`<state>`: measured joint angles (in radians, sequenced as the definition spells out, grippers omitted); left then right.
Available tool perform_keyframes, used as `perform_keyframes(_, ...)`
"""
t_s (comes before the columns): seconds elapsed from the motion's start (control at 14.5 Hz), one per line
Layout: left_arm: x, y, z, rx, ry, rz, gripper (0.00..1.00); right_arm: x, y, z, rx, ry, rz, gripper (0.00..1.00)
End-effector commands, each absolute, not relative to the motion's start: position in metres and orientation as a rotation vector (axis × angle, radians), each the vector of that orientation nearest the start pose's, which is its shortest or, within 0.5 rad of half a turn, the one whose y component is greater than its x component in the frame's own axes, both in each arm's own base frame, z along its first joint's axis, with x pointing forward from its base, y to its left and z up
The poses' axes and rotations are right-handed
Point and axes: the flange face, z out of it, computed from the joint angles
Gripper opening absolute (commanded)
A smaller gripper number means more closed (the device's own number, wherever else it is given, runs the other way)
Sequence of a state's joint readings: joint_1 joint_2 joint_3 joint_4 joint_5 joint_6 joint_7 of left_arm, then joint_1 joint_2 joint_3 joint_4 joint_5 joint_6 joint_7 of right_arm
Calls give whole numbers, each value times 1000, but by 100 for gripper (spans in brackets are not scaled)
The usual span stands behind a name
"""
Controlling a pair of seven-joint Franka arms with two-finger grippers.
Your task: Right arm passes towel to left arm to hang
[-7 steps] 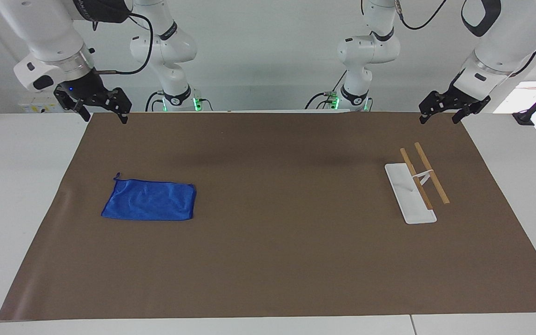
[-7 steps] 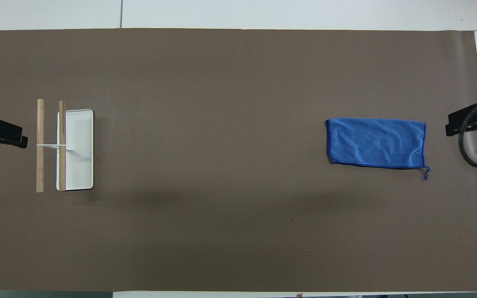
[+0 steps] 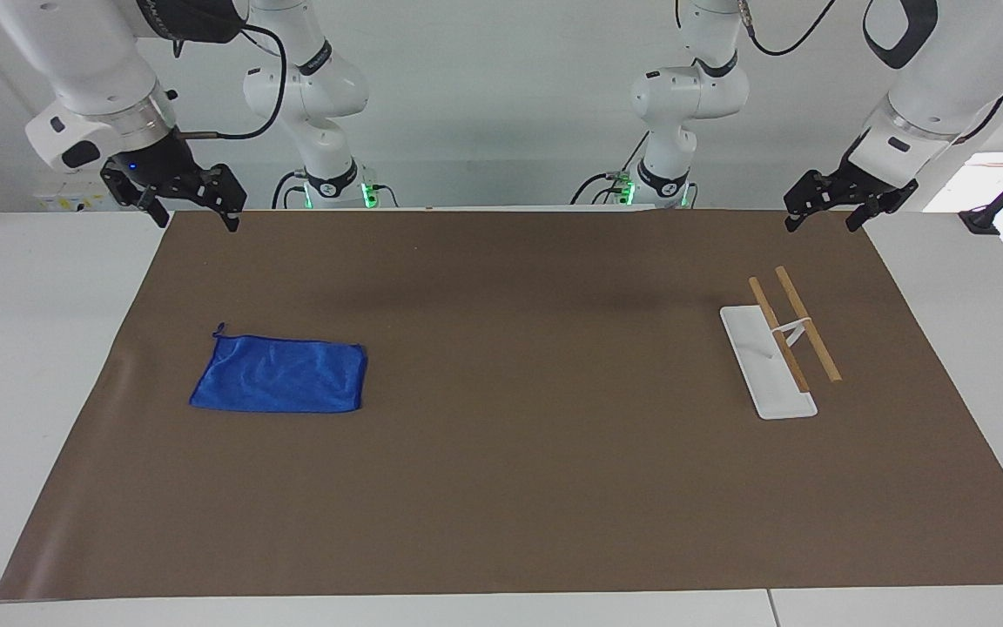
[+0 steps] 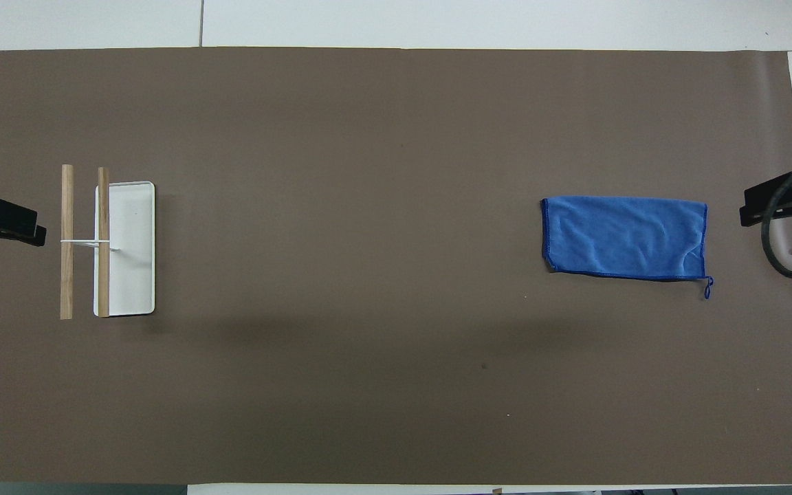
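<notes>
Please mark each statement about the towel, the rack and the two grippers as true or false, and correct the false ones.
1. The towel lies flat on the brown mat. True.
2. The right gripper holds the towel. False: it is open and empty, raised at the right arm's end of the table.
3. The rack stands toward the left arm's end of the table. True.
4. The towel hangs on the rack's wooden bars. False: the bars are bare.
5. The left gripper is open and holds nothing. True.
</notes>
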<state>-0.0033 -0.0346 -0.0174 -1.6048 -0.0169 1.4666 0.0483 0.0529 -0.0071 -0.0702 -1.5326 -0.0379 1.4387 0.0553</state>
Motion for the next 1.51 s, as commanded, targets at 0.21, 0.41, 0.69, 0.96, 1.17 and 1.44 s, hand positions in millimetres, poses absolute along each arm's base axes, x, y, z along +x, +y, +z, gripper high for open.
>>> perform_keyframes(0.21, 530, -10, 620, -3139, 108, 157, 100, 534, -17, 635, -3169, 101, 124, 100)
perform_keyframes(0.41, 529, -10, 619, -3139, 108, 159, 100, 533, -17, 635, -3167, 103, 124, 100)
perform_keyframes(0.69, 529, -11, 619, -3141, 109, 159, 100, 528, -21, 621, -3167, 113, 102, 100)
perform_keyframes(0.96, 529, -10, 619, -3139, 108, 159, 100, 514, -45, 569, -3159, 167, -25, 100)
perform_keyframes(1.17, 529, -10, 619, -3139, 108, 159, 100, 501, -45, 512, -3158, 98, -71, 100)
perform_keyframes(1.44, 529, -10, 619, -3139, 108, 159, 100, 526, -84, 404, -3173, 45, -118, 100)
